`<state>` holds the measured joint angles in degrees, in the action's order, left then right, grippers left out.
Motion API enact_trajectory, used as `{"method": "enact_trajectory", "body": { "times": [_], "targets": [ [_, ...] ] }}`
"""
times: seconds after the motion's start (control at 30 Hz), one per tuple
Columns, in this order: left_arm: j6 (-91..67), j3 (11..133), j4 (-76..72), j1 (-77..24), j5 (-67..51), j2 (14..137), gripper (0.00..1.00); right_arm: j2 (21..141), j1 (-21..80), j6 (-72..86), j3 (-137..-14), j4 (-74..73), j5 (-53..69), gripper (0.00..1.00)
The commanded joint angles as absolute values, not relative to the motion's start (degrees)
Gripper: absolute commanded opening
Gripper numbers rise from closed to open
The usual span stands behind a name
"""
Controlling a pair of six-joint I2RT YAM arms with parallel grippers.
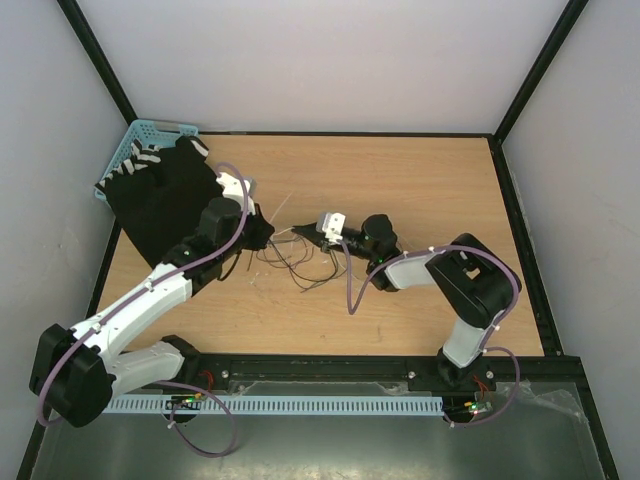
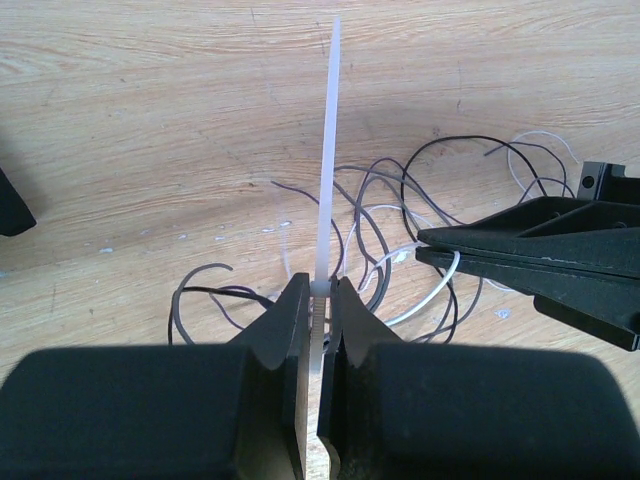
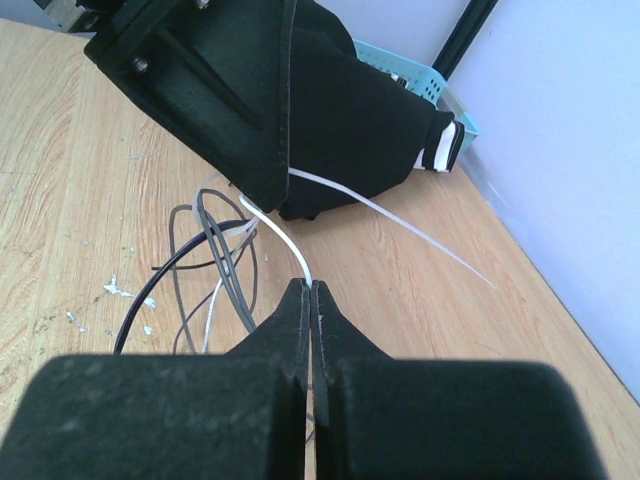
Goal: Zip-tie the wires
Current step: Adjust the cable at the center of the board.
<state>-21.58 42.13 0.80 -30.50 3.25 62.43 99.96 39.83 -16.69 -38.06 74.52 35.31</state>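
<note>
Left gripper (image 2: 318, 290) is clamped narrowly on the zip tie (image 2: 328, 150), its tail pointed to twelve o'clock. The right gripper (image 3: 310, 290) is pinched shut on a white strand (image 3: 278, 232), possibly the tie's other end. The wires (image 1: 295, 262) hang in loose loops above the table (image 1: 420, 180) between both grippers. Looping the bundle is judged to be the step in hand; next, the tail must be lined up finely with the head. At ten o'clock a blue basket (image 1: 150, 130) is half covered by black cloth (image 1: 165, 200); black-and-white items inside cannot be identified.
</note>
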Motion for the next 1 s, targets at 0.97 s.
{"method": "enact_trajectory", "body": {
  "times": [0.97],
  "targets": [
    [-23.0, 39.8, -0.4, -28.5, 4.4, 59.7, 0.0, 82.9, 38.3, -11.1, -26.6, 73.5, 30.8, 0.0]
  ]
}}
